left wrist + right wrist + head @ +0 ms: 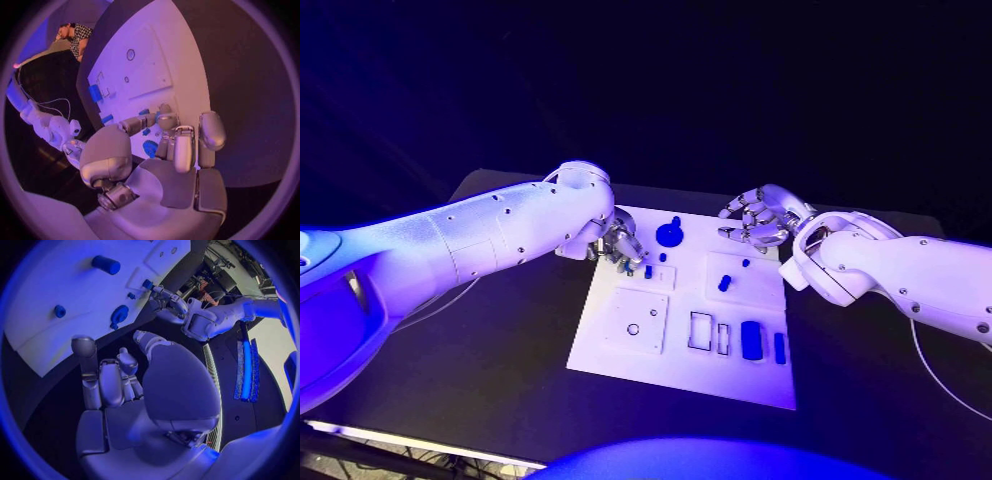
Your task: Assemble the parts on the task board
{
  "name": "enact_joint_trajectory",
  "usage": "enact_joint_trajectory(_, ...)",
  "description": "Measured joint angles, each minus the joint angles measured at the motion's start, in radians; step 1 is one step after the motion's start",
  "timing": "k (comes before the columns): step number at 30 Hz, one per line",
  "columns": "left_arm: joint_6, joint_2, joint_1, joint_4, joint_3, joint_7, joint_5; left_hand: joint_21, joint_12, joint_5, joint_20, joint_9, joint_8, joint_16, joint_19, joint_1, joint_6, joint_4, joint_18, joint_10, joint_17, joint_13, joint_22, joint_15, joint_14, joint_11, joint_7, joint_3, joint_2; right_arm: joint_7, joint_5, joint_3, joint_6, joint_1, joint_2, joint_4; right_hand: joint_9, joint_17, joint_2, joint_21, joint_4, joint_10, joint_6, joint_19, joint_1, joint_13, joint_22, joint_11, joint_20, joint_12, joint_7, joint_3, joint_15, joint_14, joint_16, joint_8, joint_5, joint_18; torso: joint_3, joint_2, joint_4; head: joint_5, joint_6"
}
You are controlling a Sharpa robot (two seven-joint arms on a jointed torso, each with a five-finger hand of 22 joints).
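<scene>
Both hands over the far end of the task board (pixel 678 372)

Blue parts (pixel 751 340) lie at its near right; farther, the left hand (pixel 619 246) pinches a small blue part (pixel 648 270) at the far-left corner; the right hand (pixel 759 220), fingers curled, holds nothing at the far-right edge

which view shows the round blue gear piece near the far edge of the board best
The right wrist view: the gear piece lies unobstructed on the white board, with its outline clear. The head view shows it small, between the two hands. In the left wrist view it is partly hidden behind the left hand's fingers.
</scene>
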Motion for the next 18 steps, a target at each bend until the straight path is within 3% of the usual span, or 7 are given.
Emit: enact_joint_trajectory(18, 0.013, -0.003, 0.000, 0.003, -0.001, 0.004, 0.000, 0.000, 0.000, 0.000, -0.004, 0.000, 0.000, 0.000, 0.004, 0.000, 0.000, 0.000, 0.000, -0.002, 0.000, 0.003, 0.000, 0.000, 0.000, -0.001, 0.000, 0.000, 0.000, 0.000, 0.000, 0.000, 0.002, 0.000, 0.000, -0.001, 0.000, 0.000, 0.000, 0.000, 0.000, 0.000, 0.000, 0.000, 0.000, -0.001, 0.000, 0.000, 0.000, 0.000, 0.000, 0.000, 0.000, 0.000, 0.000, 0.004, 0.000, 0.000, -0.0002, 0.000, 0.0010, 0.001, -0.003)
